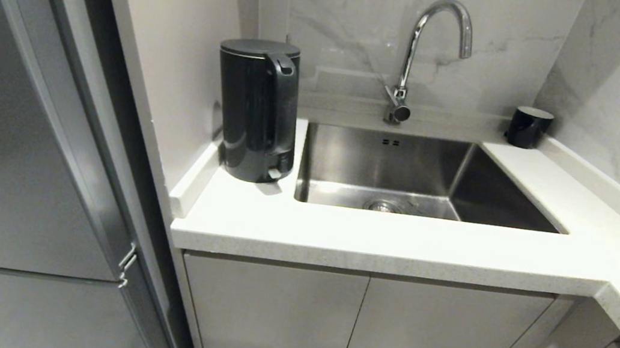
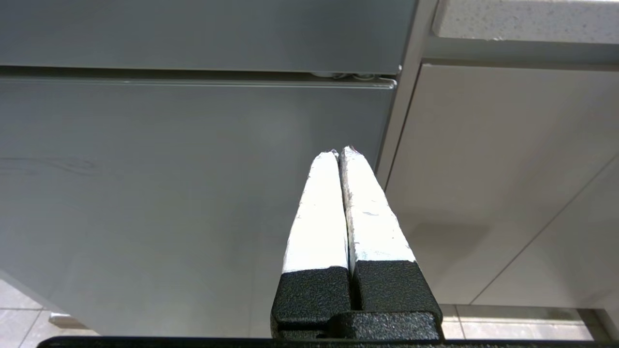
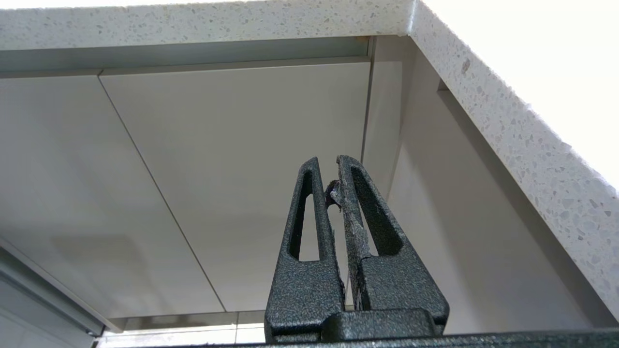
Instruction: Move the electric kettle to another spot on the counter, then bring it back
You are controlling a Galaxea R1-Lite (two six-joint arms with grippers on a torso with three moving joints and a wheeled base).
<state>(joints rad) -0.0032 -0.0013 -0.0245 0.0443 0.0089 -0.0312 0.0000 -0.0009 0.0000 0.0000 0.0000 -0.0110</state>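
Below the counter [image 3: 203, 21] edge, both grippers are hanging parked: the left gripper [image 2: 341, 153], white-padded jaws pressed together on nothing, is facing the grey fridge door [image 2: 193, 183]; the right gripper [image 3: 329, 166], jaws likewise closed and empty, is facing the cabinet doors [image 3: 232, 169]. Up on the worktop, the electric kettle [image 1: 258, 112] is standing upright in the left corner, just beside the sink [image 1: 348, 161]; 1 small black cup [image 1: 529, 127] is sitting at the far right.

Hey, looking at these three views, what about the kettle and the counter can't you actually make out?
- Electric kettle, head view: spout and lettering face away, unseen.
- Its underside: hidden by its own body.
- Counter: right run cut off by the frame edge.
- Wrist views: kettle absent; only fridge door, cabinet fronts and counter edge, with floor below.
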